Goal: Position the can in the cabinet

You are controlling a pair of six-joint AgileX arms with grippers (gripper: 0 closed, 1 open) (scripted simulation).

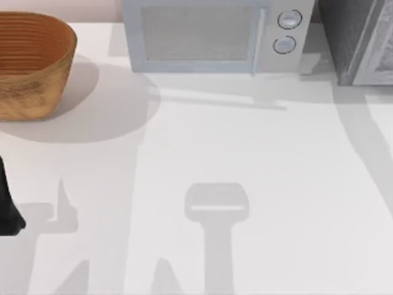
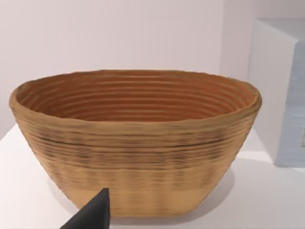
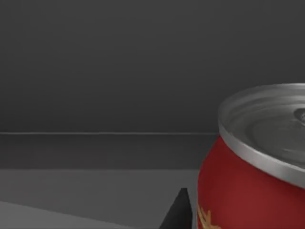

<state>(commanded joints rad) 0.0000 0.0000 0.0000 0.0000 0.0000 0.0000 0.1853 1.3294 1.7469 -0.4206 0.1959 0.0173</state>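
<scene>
One small red cylindrical can with a ribbed silver top and a trace of yellow label fills the near corner of the right wrist view, upright or nearly so, against a dark grey interior wall and a flat grey floor. One black fingertip of the right gripper rises just beside the can's red side; whether the fingers are clamped on the can or loose cannot be told.

In the top view, one large grey cabinet with a dark textured face and a pale framed door panel stands at the table's far right corner. One light grey microwave with two round knobs sits beside it at the middle of the far edge, apart from the cabinet by a narrow strip of table. One woven tan oval basket stands at the far left, well apart from the microwave.

The left arm rests at the left edge of the white table. In the left wrist view, one black fingertip of the left gripper points at the basket; whether that gripper is spread or closed cannot be told.

The broad middle and near side of the table bear shadows alone.
</scene>
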